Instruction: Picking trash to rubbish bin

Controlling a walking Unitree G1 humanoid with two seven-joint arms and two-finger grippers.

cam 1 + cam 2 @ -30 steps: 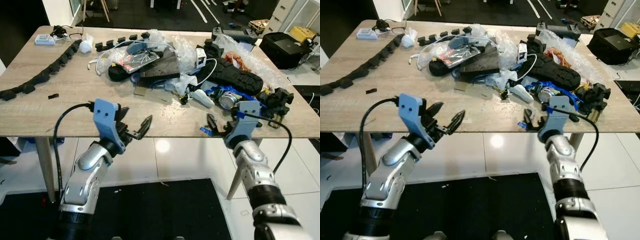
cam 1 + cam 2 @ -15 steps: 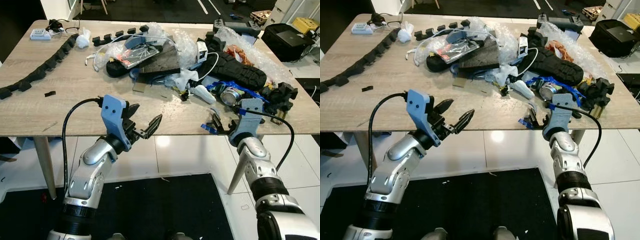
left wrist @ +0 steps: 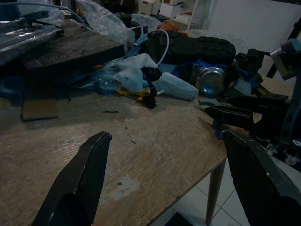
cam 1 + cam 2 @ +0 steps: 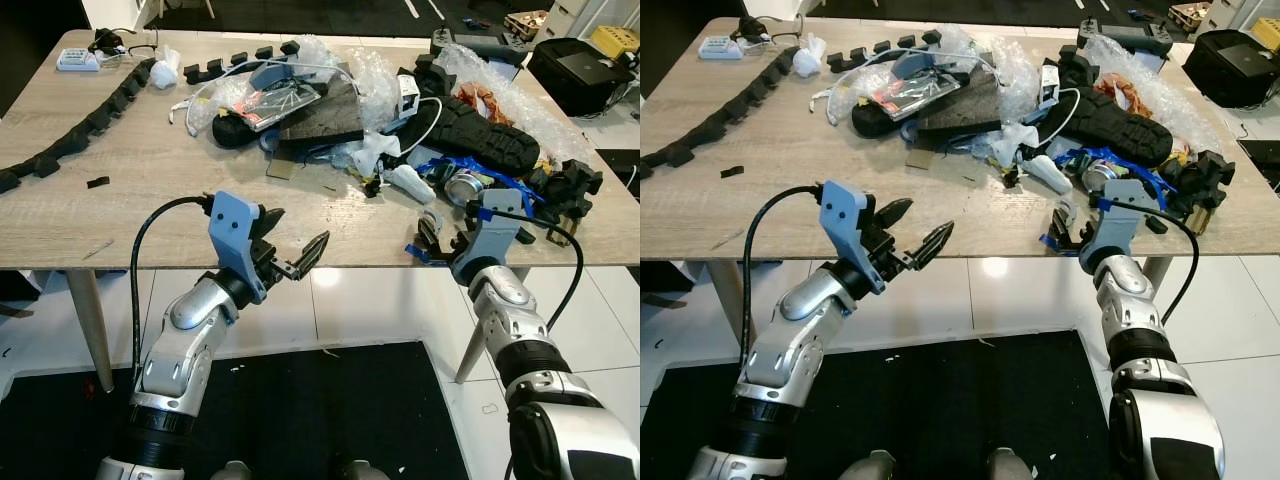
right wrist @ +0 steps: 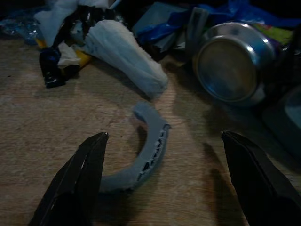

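Note:
A heap of trash covers the far half of the wooden table [image 4: 130,215]: clear plastic wrap [image 4: 365,85], a black shoe sole [image 4: 480,140], a metal can [image 4: 462,190], a white tissue wad [image 4: 405,185]. My right gripper [image 4: 440,243] is open at the table's front edge. A curved grey-blue plastic strip [image 5: 151,146] lies on the wood between its fingers [image 5: 82,183], with the can [image 5: 233,63] just beyond. My left gripper [image 4: 296,233] hovers open in front of the table edge, empty, facing the heap [image 3: 141,75].
A black segmented foam strip [image 4: 85,125] curves along the table's left side, near a white adapter [image 4: 75,60]. A black case [image 4: 580,75] stands beyond the right corner. Under the table are white tiles and a black mat [image 4: 300,400].
The camera has shifted and the table shows closer. My left gripper has moved right, towards the table edge. The right gripper has stayed open at the curved strip.

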